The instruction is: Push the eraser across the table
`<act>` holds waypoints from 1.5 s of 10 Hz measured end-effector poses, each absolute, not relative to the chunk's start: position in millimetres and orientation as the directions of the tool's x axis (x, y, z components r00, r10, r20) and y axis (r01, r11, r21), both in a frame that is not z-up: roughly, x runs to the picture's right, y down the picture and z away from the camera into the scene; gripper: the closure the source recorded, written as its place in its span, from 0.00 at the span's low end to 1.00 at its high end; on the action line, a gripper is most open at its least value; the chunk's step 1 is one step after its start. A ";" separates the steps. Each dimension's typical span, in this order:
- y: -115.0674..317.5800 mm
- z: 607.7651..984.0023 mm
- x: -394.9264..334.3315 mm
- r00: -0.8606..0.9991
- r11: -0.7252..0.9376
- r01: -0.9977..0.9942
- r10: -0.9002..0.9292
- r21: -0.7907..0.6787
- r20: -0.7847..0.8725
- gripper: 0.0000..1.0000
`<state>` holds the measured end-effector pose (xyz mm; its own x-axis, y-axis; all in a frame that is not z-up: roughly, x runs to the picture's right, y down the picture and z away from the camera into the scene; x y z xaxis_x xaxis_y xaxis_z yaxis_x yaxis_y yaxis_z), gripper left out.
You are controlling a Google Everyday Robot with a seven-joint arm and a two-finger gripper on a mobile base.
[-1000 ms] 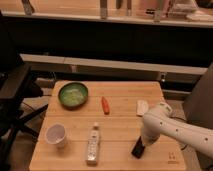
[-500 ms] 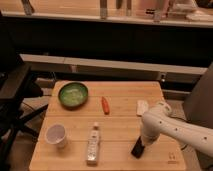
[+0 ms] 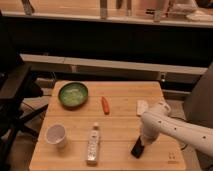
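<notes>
Wooden table (image 3: 122,131) 1 | black eraser (image 3: 136,149) 1 | hand (image 3: 142,141) 1, closed, holding nothing, touching eraser

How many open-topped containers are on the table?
2: the green bowl at the far left, the white cup front left. The gripper, shut, is at the eraser, front right. The arm could hide something small.

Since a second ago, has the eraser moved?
No. The eraser lies at the same spot right of the white bottle, near the table's front edge; the shut gripper is at its upper end.
</notes>
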<state>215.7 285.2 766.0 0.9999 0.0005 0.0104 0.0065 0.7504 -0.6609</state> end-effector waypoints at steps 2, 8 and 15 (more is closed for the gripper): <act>285.8 769.3 214.8 1.000 0.748 0.006 0.001 -0.664 0.010 1.00; 283.7 770.9 213.8 1.000 0.745 0.002 0.003 -0.667 0.006 1.00; 282.6 773.2 213.6 1.000 0.741 -0.007 0.009 -0.671 -0.001 1.00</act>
